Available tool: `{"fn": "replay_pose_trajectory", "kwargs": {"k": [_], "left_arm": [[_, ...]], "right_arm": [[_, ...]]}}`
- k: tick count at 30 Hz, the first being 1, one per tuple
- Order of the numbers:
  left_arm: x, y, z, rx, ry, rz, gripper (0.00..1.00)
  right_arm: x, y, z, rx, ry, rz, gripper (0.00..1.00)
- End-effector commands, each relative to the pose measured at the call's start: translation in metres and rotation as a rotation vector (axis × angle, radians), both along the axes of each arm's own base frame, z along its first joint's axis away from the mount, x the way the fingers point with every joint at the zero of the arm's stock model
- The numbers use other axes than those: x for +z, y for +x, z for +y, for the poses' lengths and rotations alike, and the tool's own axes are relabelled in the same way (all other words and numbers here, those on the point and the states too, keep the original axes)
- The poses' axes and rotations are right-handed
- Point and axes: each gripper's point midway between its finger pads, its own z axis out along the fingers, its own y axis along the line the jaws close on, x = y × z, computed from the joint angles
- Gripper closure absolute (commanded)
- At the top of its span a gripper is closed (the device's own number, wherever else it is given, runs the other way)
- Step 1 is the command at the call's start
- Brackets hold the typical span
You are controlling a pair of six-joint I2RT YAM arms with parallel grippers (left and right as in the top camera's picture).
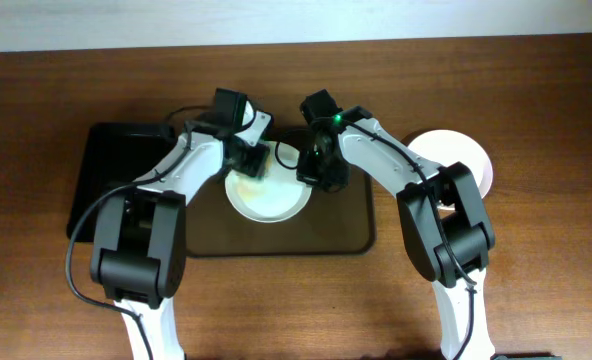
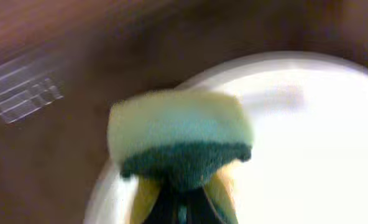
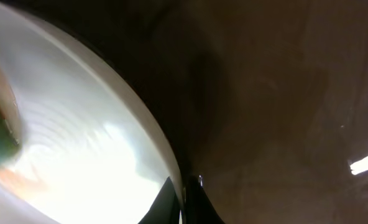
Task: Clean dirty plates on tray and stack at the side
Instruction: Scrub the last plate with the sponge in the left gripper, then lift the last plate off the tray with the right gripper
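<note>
A white plate (image 1: 273, 203) lies on the dark brown tray (image 1: 346, 235), near its middle. My left gripper (image 1: 248, 160) is shut on a yellow and green sponge (image 2: 179, 134), which is on the plate's left part, inside the rim. My right gripper (image 1: 311, 172) is shut on the plate's right rim (image 3: 171, 168), one finger inside and one outside. The plate shows faint orange-brown marks in the right wrist view (image 3: 22, 177). Another white plate (image 1: 456, 160) lies on the table to the right of the tray. A third plate is not in view.
A smaller glossy black tray (image 1: 116, 170) lies on the table to the left of the brown tray. The wooden table (image 1: 536, 100) extends to both sides and to the front.
</note>
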Motion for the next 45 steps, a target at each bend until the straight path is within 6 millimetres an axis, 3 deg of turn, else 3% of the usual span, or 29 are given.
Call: {"fn": "replay_pose_trajectory", "kwargs": {"k": [1,4,6,8,11,13,18,19,21,23,25,28,31,32,34,40,45], "left_arm": [[0.002,-0.029,-0.030,-0.118,-0.162,0.164,0.99],[0.043,0.001,-0.045,-0.141,-0.234,0.072,0.99],[0.055,0.019,-0.042,-0.125,-0.208,0.013,0.99],[0.057,0.035,-0.030,-0.088,-0.141,-0.050,0.99],[0.035,0.045,-0.009,-0.039,-0.011,-0.061,0.99],[-0.006,0.028,-0.004,-0.036,0.023,0.061,0.99],[-0.021,-0.027,0.006,-0.034,0.057,0.305,0.99],[-0.016,-0.041,0.003,-0.038,0.031,0.373,0.99],[0.000,-0.049,-0.007,-0.044,-0.051,0.429,0.99],[0.040,-0.034,-0.022,-0.044,-0.208,0.420,0.99],[0.078,-0.009,-0.022,-0.038,-0.292,0.342,0.99],[0.120,0.030,-0.002,-0.008,-0.311,0.185,0.99],[0.127,0.044,0.026,0.064,-0.303,0.153,0.99],[0.121,0.047,0.046,0.134,-0.264,0.161,0.99],[0.117,0.049,0.065,0.175,-0.220,0.160,0.99],[0.117,0.052,0.072,0.189,-0.208,0.146,0.99],[0.115,0.051,0.069,0.183,-0.206,0.151,0.99]], "right_arm": [[-0.022,-0.001,-0.009,-0.009,-0.067,0.016,0.96],[-0.022,-0.002,-0.009,-0.008,-0.067,0.017,0.96],[-0.022,-0.002,-0.009,-0.005,-0.068,0.018,0.96],[-0.022,-0.002,-0.009,-0.005,-0.068,0.018,0.96],[-0.022,-0.002,-0.009,-0.005,-0.068,0.017,0.96],[-0.022,-0.002,-0.009,-0.005,-0.068,0.017,0.96],[-0.022,-0.001,-0.008,-0.006,-0.066,0.015,0.96],[-0.022,-0.002,-0.009,-0.005,-0.067,0.015,0.96],[-0.022,-0.002,-0.009,-0.005,-0.067,0.015,0.96],[-0.022,-0.002,-0.008,-0.005,-0.066,0.016,0.96],[-0.022,-0.003,-0.008,-0.004,-0.065,0.020,0.96],[-0.021,-0.004,-0.007,0.007,-0.054,0.023,0.96],[-0.009,-0.006,-0.005,0.068,-0.030,0.009,0.96],[0.001,-0.007,-0.007,0.094,-0.038,-0.009,0.96],[0.021,-0.009,-0.015,0.134,-0.068,-0.042,0.96],[0.083,-0.015,-0.101,0.113,-0.520,-0.164,0.96],[0.113,-0.023,-0.125,0.135,-0.848,-0.261,0.96]]}}
